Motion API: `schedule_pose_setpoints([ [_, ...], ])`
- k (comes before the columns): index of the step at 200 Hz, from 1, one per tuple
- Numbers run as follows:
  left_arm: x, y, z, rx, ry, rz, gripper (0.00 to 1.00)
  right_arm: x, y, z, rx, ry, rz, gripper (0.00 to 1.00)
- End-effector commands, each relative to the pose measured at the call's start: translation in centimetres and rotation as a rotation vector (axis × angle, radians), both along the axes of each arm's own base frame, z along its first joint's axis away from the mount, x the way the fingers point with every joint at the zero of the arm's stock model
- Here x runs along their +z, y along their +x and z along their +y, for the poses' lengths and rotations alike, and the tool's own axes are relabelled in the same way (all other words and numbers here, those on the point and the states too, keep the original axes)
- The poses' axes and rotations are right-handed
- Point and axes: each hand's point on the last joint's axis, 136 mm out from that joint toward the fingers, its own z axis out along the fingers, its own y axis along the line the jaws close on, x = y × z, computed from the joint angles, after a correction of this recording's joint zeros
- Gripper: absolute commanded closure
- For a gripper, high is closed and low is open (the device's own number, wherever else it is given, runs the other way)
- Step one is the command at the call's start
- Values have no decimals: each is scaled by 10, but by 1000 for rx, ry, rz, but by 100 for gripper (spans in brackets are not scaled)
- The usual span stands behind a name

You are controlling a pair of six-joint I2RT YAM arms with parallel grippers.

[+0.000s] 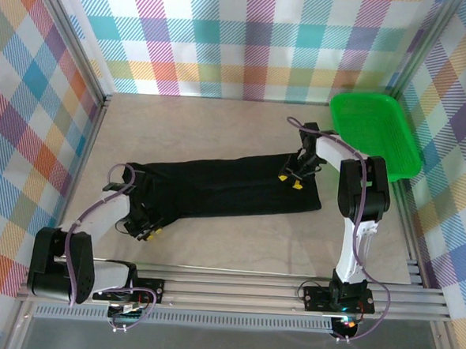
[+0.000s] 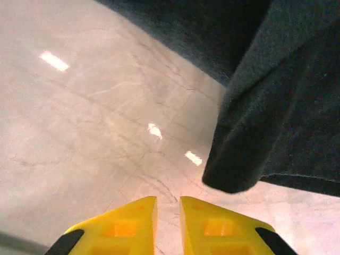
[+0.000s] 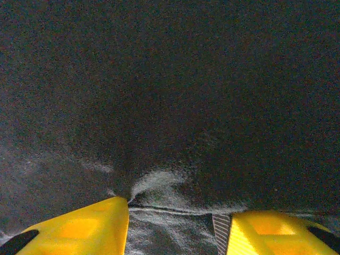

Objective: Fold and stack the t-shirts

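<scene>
A: T-shirt [image 1: 224, 186]: black, probably soft, limp and light. It lies as a long folded band across mid table [image 1: 213, 248]. Suggest taking hem corners.
B: Agreed; right gripper [image 3: 178, 207] half-open astride hem, hold unclear; left gripper [image 2: 168, 201] nearly closed, empty, just off left end.

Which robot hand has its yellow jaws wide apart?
The right gripper, nearest the green basket: its jaws stand wide apart over the black t-shirt. The left gripper's jaws are almost together above bare table.

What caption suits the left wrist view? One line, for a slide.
Left hand, nearly closed, above the table beside the black t-shirt and its drooping edge.
</scene>
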Motion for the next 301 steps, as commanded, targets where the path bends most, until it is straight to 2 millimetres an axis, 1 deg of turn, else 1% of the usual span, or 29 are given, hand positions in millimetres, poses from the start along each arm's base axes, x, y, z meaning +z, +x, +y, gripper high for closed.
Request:
schedule_pose_setpoints([
  [1, 31, 11, 13, 40, 75, -62, 88, -4, -1, -5, -1, -21, 24, 54],
  [6, 39, 18, 14, 57, 78, -99, 87, -3, -1, -5, 2, -18, 21, 54],
  [11, 47, 27, 16, 74, 85, -141, 84, -2, 0, -4, 7, -14, 15, 54],
  [17, 55, 36, 17, 91, 88, -188, 75, 0, 1, -3, 9, -9, 8, 54],
  [27, 64, 51, 18, 110, 78, -250, 64, 1, 2, -2, 18, -5, 3, 54],
  [38, 63, 61, 17, 119, 62, -268, 62, 1, 3, -2, 23, -1, 3, 54],
  [46, 58, 64, 14, 118, 43, -254, 60, 1, 2, -1, 27, 1, 7, 54],
  [66, 38, 62, 8, 109, 19, -181, 56, 1, 2, 0, 33, 5, 9, 54],
  [83, 27, 58, 6, 110, 10, -161, 55, 1, 2, 0, 35, 10, 10, 54],
  [107, 9, 45, 4, 122, 1, -99, 54, 0, 1, 0, 35, 11, 12, 54],
  [121, 1, 41, 0, 125, -10, -85, 54, -1, 1, 1, 37, 11, 16, 54],
  [139, -6, 40, -4, 146, -26, -98, 57, -2, 1, 1, 37, 13, 18, 54],
  [153, -8, 39, -6, 153, -26, -99, 65, -2, 1, 1, 35, 11, 18, 54],
  [168, -6, 39, -8, 144, -18, -92, 75, -2, 1, 0, 35, 10, 17, 54],
  [195, 1, 37, -16, 120, -5, -105, 82, -2, 1, 0, 31, 5, 19, 54],
  [213, 3, 34, -23, 110, -7, -99, 90, -3, 1, -1, 28, 2, 20, 55],
  [239, 5, 26, -26, 64, 16, -67, 93, -4, -1, -1, 21, 1, 23, 55],
  [268, 9, 11, -16, 16, 79, -35, 95, -5, -1, -1, 20, 2, 24, 55],
  [288, 15, 13, -13, 9, 88, -79, 95, -4, -1, -1, 19, 3, 23, 55],
  [301, 22, 18, -9, 5, 108, -110, 98, -4, -1, -1, 20, 3, 22, 55],
])
